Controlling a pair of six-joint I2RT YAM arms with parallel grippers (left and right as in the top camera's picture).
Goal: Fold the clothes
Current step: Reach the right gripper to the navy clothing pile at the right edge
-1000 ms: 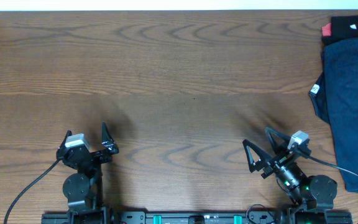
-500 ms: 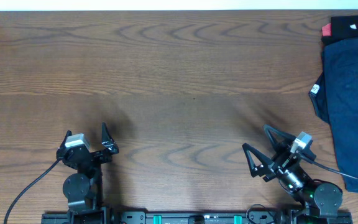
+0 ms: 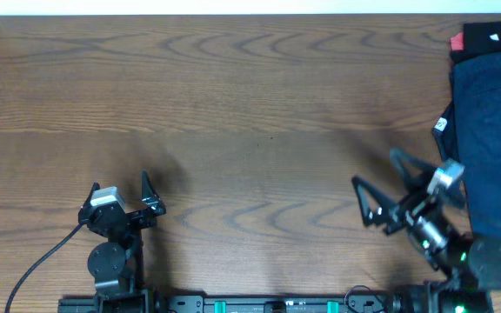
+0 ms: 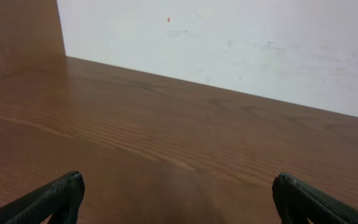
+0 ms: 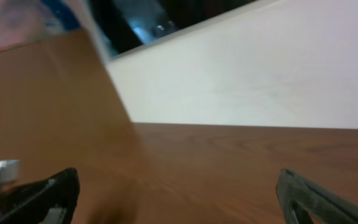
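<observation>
Overhead: the left gripper [image 3: 121, 182] sits at the lower left of the frame, jaws spread wide, nothing between them. The right gripper [image 3: 374, 169] at lower right is equally wide and empty, and its tips point away from the clothes [image 3: 494, 122]. These lie heaped at the right edge of the table [image 3: 233, 87], navy cloth on top, with a white label [image 3: 441, 125] at its left hem and a black piece [image 3: 494, 36] at upper right.

Left wrist: both fingertips [image 4: 64, 191] stand far apart over bare wood, with no cloth in view.

Right wrist: blurred; the fingertips [image 5: 58, 186] are wide apart, again with no cloth.

Judgement: we are at the reach for a first garment, with nothing folded. The next move calls for turning the right gripper toward the pile, pinching an edge and drawing one garment onto the bare centre
</observation>
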